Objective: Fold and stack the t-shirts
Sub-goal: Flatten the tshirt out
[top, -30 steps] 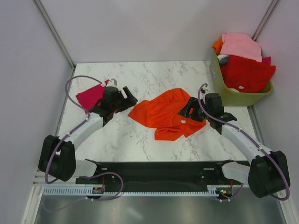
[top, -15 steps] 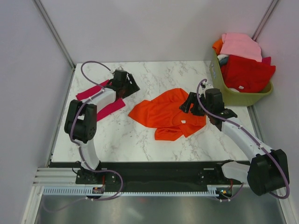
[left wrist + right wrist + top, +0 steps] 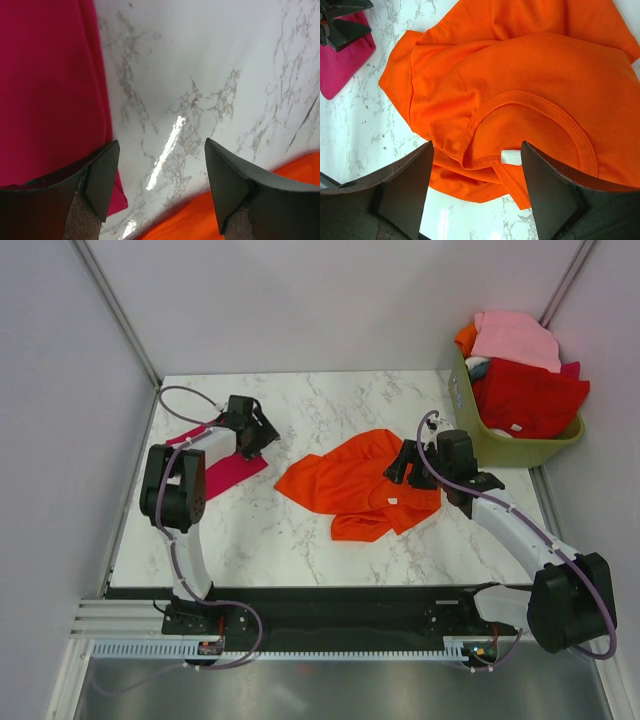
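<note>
The orange t-shirt [image 3: 358,485] lies crumpled in the middle of the marble table, its neck and white tag [image 3: 510,156] showing in the right wrist view. My right gripper [image 3: 408,468] hovers open over its right part, holding nothing [image 3: 477,195]. The crimson-magenta t-shirt [image 3: 215,462] lies flat at the far left, partly under my left arm; it also shows in the left wrist view [image 3: 50,90]. My left gripper [image 3: 258,430] is open and empty by its right edge, above bare marble [image 3: 160,190].
A green basket [image 3: 500,445] at the back right holds pink, red and orange clothes. The enclosure walls stand close on the left, the right and the back. The black arm rail [image 3: 330,605] runs along the near edge.
My left arm has come down towards the table, and its gripper now sits by the magenta shirt. The magenta shirt now lies flatter. The right gripper has barely moved.
</note>
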Motion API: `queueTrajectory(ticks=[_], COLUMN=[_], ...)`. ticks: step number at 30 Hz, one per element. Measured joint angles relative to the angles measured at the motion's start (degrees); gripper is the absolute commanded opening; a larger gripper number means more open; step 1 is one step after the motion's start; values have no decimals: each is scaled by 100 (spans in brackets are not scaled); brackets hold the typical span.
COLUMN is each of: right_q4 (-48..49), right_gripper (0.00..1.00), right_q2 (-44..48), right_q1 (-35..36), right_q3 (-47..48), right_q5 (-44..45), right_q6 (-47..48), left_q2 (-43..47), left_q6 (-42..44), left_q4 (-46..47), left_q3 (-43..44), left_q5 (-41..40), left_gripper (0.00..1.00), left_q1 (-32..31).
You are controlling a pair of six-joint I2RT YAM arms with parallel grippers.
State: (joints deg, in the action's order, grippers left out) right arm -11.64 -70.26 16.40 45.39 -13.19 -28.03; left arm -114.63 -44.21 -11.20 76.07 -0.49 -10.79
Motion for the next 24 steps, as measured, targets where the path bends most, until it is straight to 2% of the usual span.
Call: queueTrajectory(ticks=[3,10,15,18,23,24], right_q4=[7,28,-37,-175,-402,-404], right_gripper=[79,79,89,98,98,93], right_q2=[0,13,33,153,741,846], right_q1=[0,0,-2,0,0,0], right_q3=[-4,-175,-256,-348,-614,-651], right_q5=[0,9,229,568,1263,1379], right_q6=[2,7,44,52,-76,-146], left_q2=[127,1132,2031,2726,3560,3648], left_q6=[-125,-455,-726,-778,-573,-483], left_q4=[83,-42,-105,-44,125,175], left_q3=[-197,-1410,-2221,-2736,-3117,-3123], left_q5=[-11,-330,-592,-669,-439,-341], left_gripper=[77,80,80,80,79,79], left_q1=[186,610,1058,1078,828,715])
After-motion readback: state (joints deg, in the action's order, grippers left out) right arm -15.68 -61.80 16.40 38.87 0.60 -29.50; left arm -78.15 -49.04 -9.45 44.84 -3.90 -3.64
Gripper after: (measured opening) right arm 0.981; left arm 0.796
